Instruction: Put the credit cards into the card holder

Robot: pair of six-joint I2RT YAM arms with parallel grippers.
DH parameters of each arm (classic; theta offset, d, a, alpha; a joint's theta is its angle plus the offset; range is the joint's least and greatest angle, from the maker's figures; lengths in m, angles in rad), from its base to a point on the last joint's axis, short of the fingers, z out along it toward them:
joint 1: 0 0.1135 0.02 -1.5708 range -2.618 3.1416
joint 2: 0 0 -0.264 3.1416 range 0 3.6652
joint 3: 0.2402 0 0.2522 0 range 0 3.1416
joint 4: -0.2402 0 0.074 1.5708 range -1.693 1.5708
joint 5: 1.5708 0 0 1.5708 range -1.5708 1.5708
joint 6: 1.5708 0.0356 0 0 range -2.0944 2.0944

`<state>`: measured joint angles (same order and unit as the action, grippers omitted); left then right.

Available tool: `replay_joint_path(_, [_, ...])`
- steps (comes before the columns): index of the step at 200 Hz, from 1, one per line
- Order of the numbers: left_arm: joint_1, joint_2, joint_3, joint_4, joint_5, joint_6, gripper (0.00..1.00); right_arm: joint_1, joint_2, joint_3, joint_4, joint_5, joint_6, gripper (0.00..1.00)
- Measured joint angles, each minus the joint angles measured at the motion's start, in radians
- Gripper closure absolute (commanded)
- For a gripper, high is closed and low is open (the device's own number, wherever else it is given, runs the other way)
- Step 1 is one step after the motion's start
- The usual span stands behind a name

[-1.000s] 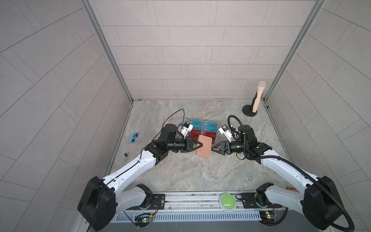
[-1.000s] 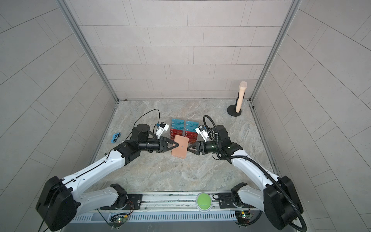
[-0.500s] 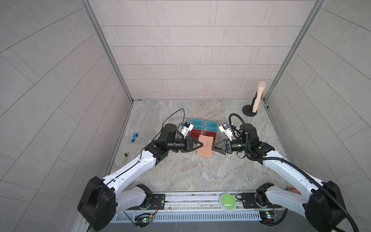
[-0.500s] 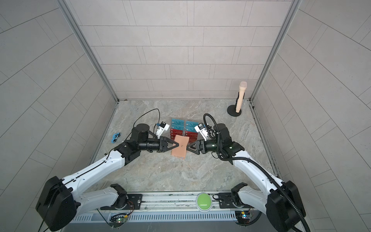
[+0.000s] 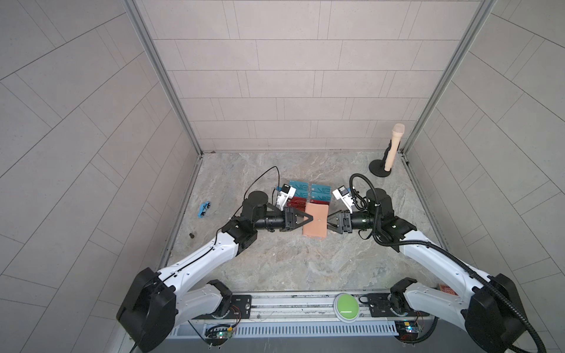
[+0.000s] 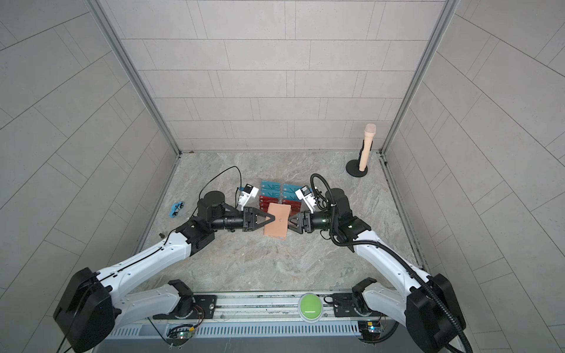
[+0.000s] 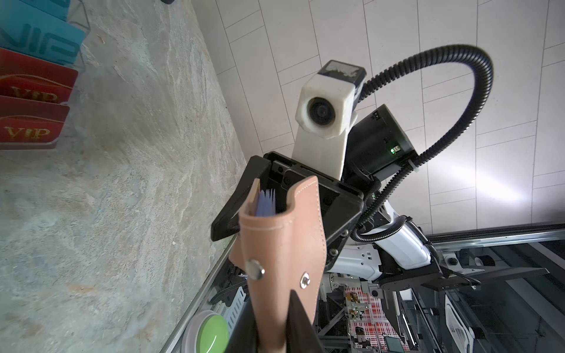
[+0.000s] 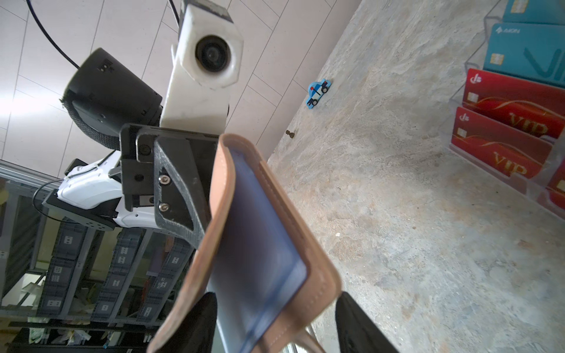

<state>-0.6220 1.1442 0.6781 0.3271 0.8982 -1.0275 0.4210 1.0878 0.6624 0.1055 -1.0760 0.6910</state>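
While nothing is yet being slotted in, the counter [image 5: 290,262] is being spanned by both arms [image 5: 198,264]. In front of the clear stand [image 8: 472,55] the card holder [image 5: 316,229] is being held aloft: the jaws of the left gripper [image 5: 310,218] are being pressed onto its folded spine, those of the right gripper [image 5: 329,222] held spread around the opposite edge. The credit cards [image 5: 321,189] are all being stored in the stand, the pockets [image 8: 260,238] being shown empty, so every insertion is judged outstanding.
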Motion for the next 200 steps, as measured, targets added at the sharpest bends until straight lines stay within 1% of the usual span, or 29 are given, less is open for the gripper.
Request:
replay_joint_path(18, [-0.001,0.002,-0.002,0.035,0.000,-0.016,0.82,0.000,-0.005,-0.001,0.022,-0.002,0.015,0.52])
replay_joint_path(31, [-0.002,0.003,-0.005,0.050,0.000,-0.022,0.82,0.000,-0.013,-0.002,0.028,-0.003,0.022,0.59])
replay_joint_path(47, [-0.002,0.004,-0.007,0.064,0.000,-0.027,0.82,0.000,-0.026,-0.003,0.033,-0.005,0.029,0.63])
replay_joint_path(59, [-0.002,0.004,-0.009,0.069,0.000,-0.031,0.82,0.000,-0.031,-0.004,0.034,-0.004,0.032,0.70])
replay_joint_path(68, [-0.002,0.004,-0.009,0.070,-0.001,-0.031,0.82,0.000,-0.032,-0.005,0.034,-0.003,0.032,0.72])
replay_joint_path(79, [-0.002,0.004,-0.009,0.071,-0.001,-0.031,0.82,0.000,-0.032,-0.005,0.035,-0.003,0.036,0.78])
replay_joint_path(90, [-0.002,0.004,-0.009,0.070,-0.003,-0.030,0.82,0.000,-0.033,-0.005,0.037,-0.003,0.038,0.80])
replay_joint_path(113, [-0.002,0.006,-0.009,0.056,-0.011,-0.020,0.79,0.000,-0.035,-0.005,0.039,0.004,0.048,0.92])
replay_joint_path(127, [-0.002,0.010,0.001,0.029,-0.019,-0.008,0.73,0.000,-0.036,-0.005,0.037,0.010,0.051,0.94])
replay_joint_path(137, [-0.003,0.016,0.021,0.000,-0.023,0.006,0.70,0.000,-0.036,-0.005,0.043,0.016,0.054,0.95])
replay_joint_path(147, [-0.002,0.023,0.045,-0.026,-0.027,0.017,0.65,0.000,-0.036,-0.005,0.048,0.024,0.057,0.98])
replay_joint_path(157, [-0.002,0.027,0.069,-0.053,-0.032,0.034,0.63,0.000,-0.036,-0.004,0.048,0.031,0.060,1.00])
replay_joint_path(171, [0.000,0.029,0.099,-0.093,-0.045,0.052,0.61,-0.001,-0.033,0.004,0.045,0.037,0.062,1.00])
replay_joint_path(200, [0.035,0.029,0.138,-0.187,-0.084,0.071,0.58,-0.003,-0.001,0.032,0.043,0.045,0.071,1.00])
